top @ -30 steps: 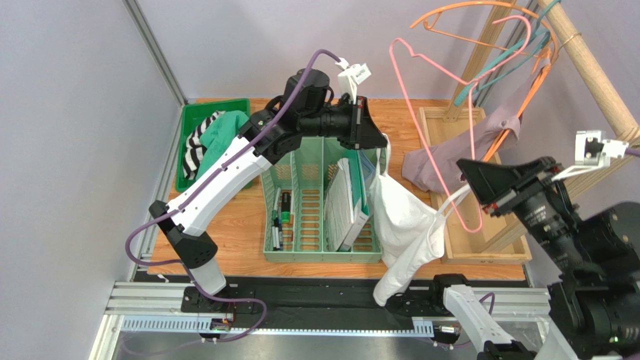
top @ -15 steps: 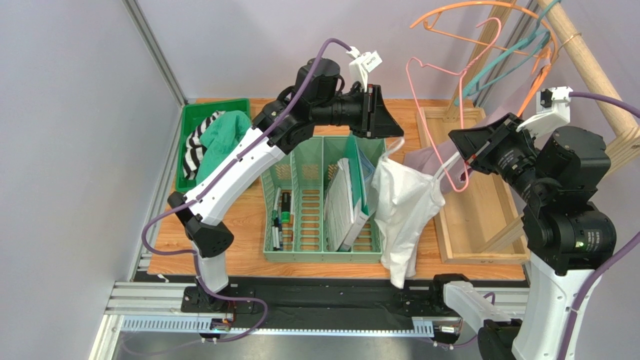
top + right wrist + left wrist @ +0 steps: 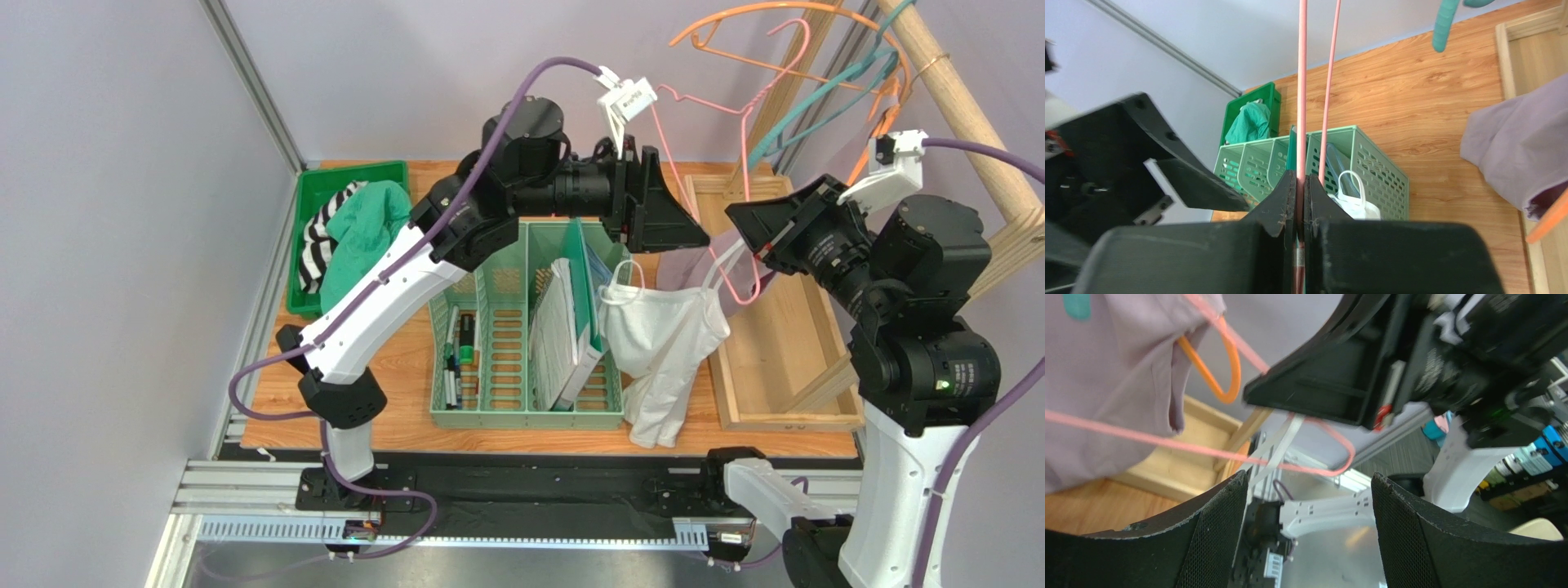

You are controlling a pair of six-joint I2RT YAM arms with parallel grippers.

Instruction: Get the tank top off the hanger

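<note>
Dangling tank top (image 3: 669, 337) below parted left gripper (image 3: 1309, 481) (right gripper (image 3: 1301, 179) pinches hanger (image 3: 1301, 92)).

White arms (image 3: 368, 294), black joints (image 3: 334, 398), trailing purple cables (image 3: 236, 392).

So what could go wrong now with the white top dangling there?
1. The left jaws are open and hold nothing, so the tank top hangs only by a strap over the pink hanger. It might slide off and drop onto the table or basket.
2. That strap sits close to the shut right jaws, so it could snag when pulled.
</note>
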